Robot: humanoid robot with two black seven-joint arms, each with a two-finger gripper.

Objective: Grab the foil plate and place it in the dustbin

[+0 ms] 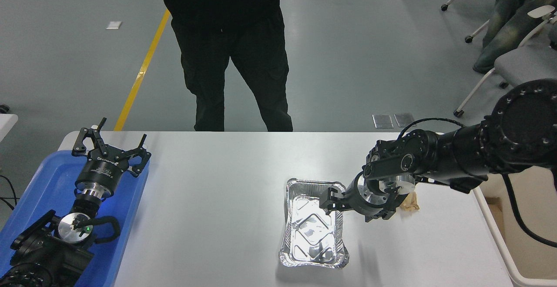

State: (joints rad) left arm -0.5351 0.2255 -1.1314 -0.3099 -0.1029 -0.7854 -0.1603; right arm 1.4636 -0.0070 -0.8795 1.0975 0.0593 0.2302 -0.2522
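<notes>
The right hand (334,200), black and blocky, hangs over the far right rim of the foil plate (313,226); it is open. The shiny, crimped rectangular plate lies on the smooth white desk (209,200), left of the cream dustbin (500,243). The left hand (111,150) rests splayed apart over a blue tray (48,182).

We see only a corner of the paper ball (410,201) behind the right arm (439,161). The dustbin (500,243) runs off the right edge. The right gripper (333,200) overlaps the plate's (311,230) rim; its fingers are open.
</notes>
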